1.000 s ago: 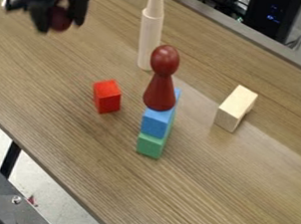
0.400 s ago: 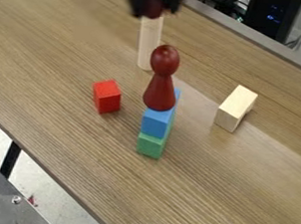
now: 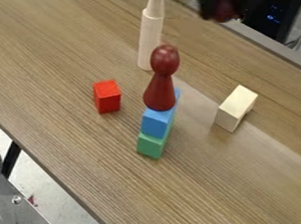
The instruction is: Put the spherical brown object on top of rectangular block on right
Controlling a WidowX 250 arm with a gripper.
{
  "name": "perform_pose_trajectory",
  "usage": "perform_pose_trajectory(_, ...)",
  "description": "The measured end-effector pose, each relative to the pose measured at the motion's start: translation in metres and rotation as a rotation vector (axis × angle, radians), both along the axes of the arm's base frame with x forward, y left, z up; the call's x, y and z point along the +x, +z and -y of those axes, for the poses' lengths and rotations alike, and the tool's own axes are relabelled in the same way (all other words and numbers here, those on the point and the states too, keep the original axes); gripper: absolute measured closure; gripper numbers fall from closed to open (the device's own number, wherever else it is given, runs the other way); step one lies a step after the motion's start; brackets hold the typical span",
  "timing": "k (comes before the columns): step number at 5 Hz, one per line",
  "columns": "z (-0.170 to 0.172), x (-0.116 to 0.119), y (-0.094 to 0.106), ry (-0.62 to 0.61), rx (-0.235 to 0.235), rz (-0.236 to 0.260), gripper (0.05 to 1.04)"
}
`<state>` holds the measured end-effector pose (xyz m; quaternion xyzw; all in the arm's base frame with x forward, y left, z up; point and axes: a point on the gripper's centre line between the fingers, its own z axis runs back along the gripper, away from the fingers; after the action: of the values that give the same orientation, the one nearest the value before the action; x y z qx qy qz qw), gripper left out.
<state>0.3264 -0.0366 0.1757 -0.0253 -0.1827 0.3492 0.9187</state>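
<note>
Spanning the scene, the streaky wood-grained surface (image 3: 66, 41) lies below the far-right hand (image 3: 222, 10). Left stands a pale cone-topped cylinder (image 3: 149, 39); between, a glossy peg figure (image 3: 161, 82); right, a rectangular block (image 3: 234, 106). Pinched in the hand, parted its width: a rounded brown ball (image 3: 224, 5).

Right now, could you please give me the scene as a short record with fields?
gripper: at top edge, right of centre
held: round brown object
target: pale rectangular block, at right
stack: green block, blue block on it, dark red peg figure on top
left: red block
behind: pale cylinder with pale cone on top
status: not yet placed
</note>
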Motion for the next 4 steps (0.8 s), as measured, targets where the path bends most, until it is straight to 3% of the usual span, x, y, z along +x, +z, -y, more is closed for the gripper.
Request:
perform_pose_trajectory(2, 0.024, 0.020, -0.054, -0.083, -0.010, -0.125, 0.499)
perform_pose_trajectory(4, 0.044, 0.029, -0.090, -0.153, -0.027, -0.203, 0.499)
